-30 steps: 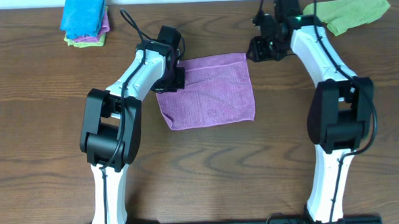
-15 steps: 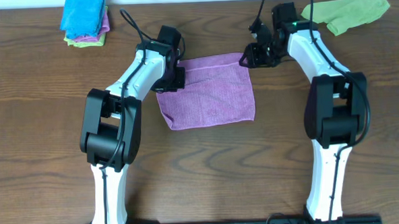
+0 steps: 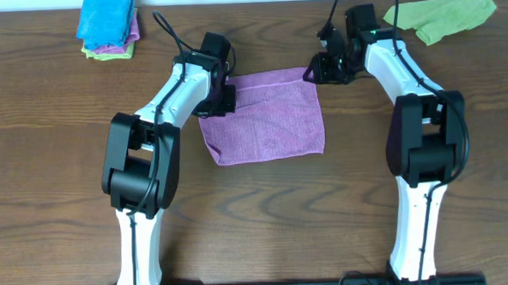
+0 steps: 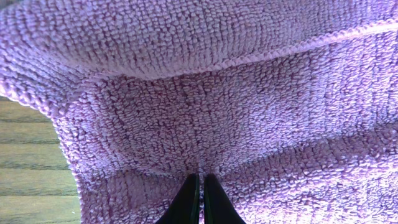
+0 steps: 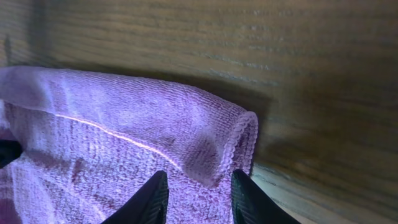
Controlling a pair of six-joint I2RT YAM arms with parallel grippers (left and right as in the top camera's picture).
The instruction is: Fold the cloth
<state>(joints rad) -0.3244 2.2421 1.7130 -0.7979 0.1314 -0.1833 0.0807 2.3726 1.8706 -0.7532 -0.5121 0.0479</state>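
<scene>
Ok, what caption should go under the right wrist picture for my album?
Open right gripper poised at a corner of the purple terry cloth on the brown wooden table.

left pincer (image 4: 200, 178) fingers pressed together | right pincer (image 5: 201, 175) fingers spread

Looks evenly, softly lit from overhead, sharp edge to edge. Shows bright, crisp cloth (image 4: 217, 93) weave close up. Goes dim and blurred toward twelve o'clock over the right wrist's table (image 5: 280, 37).
</scene>
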